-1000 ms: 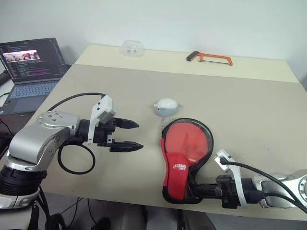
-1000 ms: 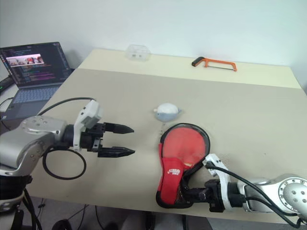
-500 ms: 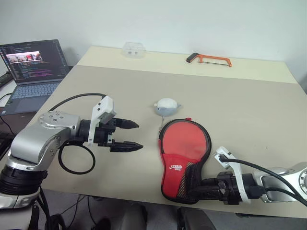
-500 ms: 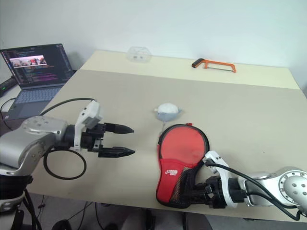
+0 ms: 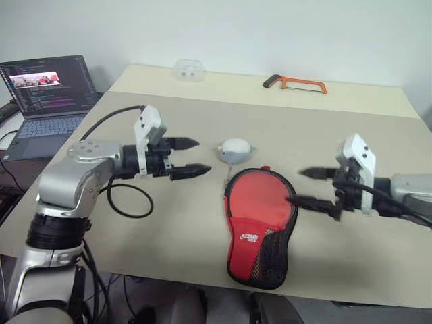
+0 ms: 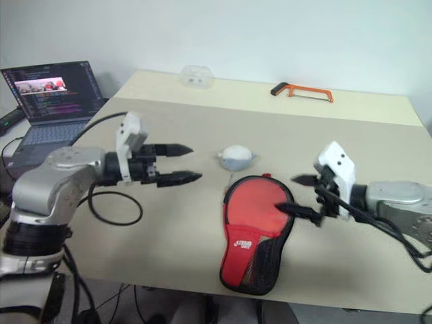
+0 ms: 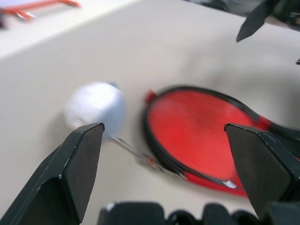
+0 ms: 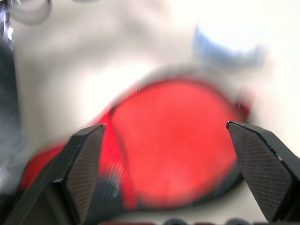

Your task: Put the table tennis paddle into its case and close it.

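Both claws open beside case [image 5: 260,223].

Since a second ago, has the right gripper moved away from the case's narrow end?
Yes. The right gripper has left the near table edge and the case's narrow end, and now hangs open beside its round end, nearer the orange hacksaw.

Beige table [image 5: 378,135]: red case [image 5: 260,223] near front, white-blue plush toy behind it, orange hacksaw [image 5: 295,83] and clear box [image 5: 187,69] at back.
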